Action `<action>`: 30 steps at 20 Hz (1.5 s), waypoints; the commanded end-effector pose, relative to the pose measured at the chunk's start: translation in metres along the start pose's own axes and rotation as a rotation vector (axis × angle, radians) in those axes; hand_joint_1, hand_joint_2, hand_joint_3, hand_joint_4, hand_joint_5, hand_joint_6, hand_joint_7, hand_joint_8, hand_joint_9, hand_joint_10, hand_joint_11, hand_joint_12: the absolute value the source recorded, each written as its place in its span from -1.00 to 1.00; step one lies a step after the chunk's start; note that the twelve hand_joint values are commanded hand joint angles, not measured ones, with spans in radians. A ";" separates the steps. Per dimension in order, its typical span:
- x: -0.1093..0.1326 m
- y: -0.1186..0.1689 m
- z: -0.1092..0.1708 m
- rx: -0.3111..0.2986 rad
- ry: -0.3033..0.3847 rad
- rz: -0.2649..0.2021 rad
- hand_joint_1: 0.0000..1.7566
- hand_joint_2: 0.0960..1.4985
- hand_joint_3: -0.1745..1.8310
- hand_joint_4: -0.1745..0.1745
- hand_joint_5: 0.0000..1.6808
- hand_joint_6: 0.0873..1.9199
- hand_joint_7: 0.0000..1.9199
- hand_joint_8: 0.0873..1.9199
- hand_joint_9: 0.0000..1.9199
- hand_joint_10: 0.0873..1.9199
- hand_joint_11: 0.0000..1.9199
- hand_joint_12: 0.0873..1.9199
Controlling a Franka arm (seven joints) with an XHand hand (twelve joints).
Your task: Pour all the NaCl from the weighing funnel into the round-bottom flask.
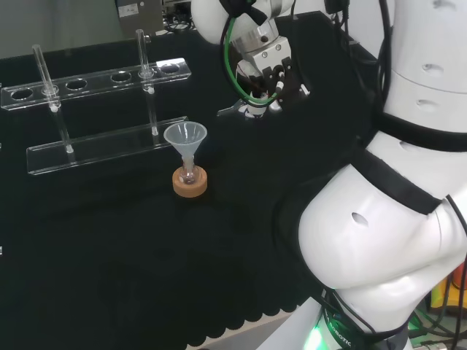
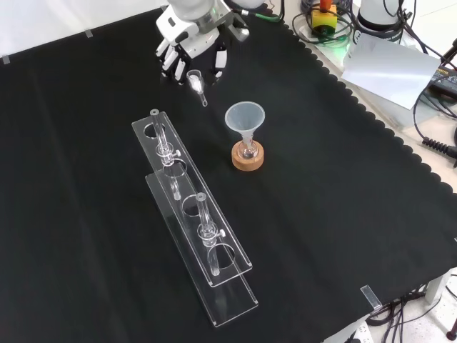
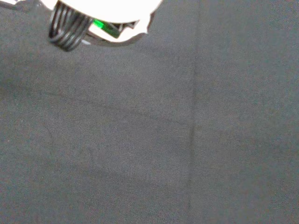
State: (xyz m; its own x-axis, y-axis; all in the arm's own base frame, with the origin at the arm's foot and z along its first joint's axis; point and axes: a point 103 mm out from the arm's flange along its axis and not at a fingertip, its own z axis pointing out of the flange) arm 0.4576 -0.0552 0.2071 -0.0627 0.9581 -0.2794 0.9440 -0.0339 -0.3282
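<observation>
A small round-bottom flask [image 1: 189, 175] [image 2: 248, 151] stands on a cork ring [image 1: 190, 185] [image 2: 248, 161] with a clear plastic funnel [image 1: 185, 137] [image 2: 245, 117] in its neck. The hand [image 1: 271, 79] [image 2: 190, 48] hovers above the cloth, to the right of the flask in the head view and up-left of it in the front view. Its fingers are curled round a small clear weighing funnel [image 2: 196, 81], whose stem [image 1: 228, 111] points toward the flask but stops short of the funnel's mouth. I cannot tell what the weighing funnel contains. A blurred white part of the hand [image 3: 103, 14] hangs over bare black cloth in the wrist view.
A clear acrylic test-tube rack [image 1: 95, 82] [image 2: 191, 214] with two glass tubes stands behind the flask in the head view, left of it in the front view. The cloth's scalloped edge [image 2: 371, 121] runs down the front view's right, with a grey sheet [image 2: 393, 68] and cables beyond.
</observation>
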 end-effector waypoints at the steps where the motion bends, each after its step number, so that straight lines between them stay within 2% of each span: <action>1: -0.004 -0.015 -0.005 -0.001 -0.010 0.000 0.26 -0.15 -0.19 1.00 0.44 -0.25 -0.56 -0.39 -0.23 -0.50 -0.58 0.33; 4: -0.004 -0.018 -0.008 -0.017 -0.021 0.003 0.26 -0.15 -0.19 1.00 0.44 -0.24 -0.56 -0.39 -0.23 -0.50 -0.59 0.33; 7: 0.001 -0.034 -0.023 -0.043 -0.035 0.002 0.26 -0.15 -0.19 1.00 0.44 -0.24 -0.56 -0.39 -0.23 -0.50 -0.59 0.33; 17: 0.017 -0.065 -0.055 -0.056 -0.088 -0.012 0.26 -0.15 -0.19 1.00 0.44 -0.24 -0.57 -0.39 -0.23 -0.50 -0.59 0.33; 23: 0.029 -0.071 -0.060 -0.042 -0.109 -0.036 0.26 -0.15 -0.19 1.00 0.44 -0.24 -0.57 -0.39 -0.23 -0.50 -0.59 0.33; 25: 0.035 -0.071 -0.061 -0.037 -0.154 -0.045 0.26 -0.15 -0.19 1.00 0.44 -0.24 -0.58 -0.39 -0.23 -0.50 -0.59 0.33; 30: 0.050 -0.068 -0.061 -0.034 -0.212 -0.068 0.26 -0.15 -0.19 1.00 0.44 -0.24 -0.58 -0.40 -0.23 -0.50 -0.59 0.33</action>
State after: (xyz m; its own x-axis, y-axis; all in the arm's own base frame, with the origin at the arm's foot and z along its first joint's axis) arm 0.4088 0.0008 0.2746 -0.1551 0.9042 -0.3980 0.9509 0.0274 -0.3082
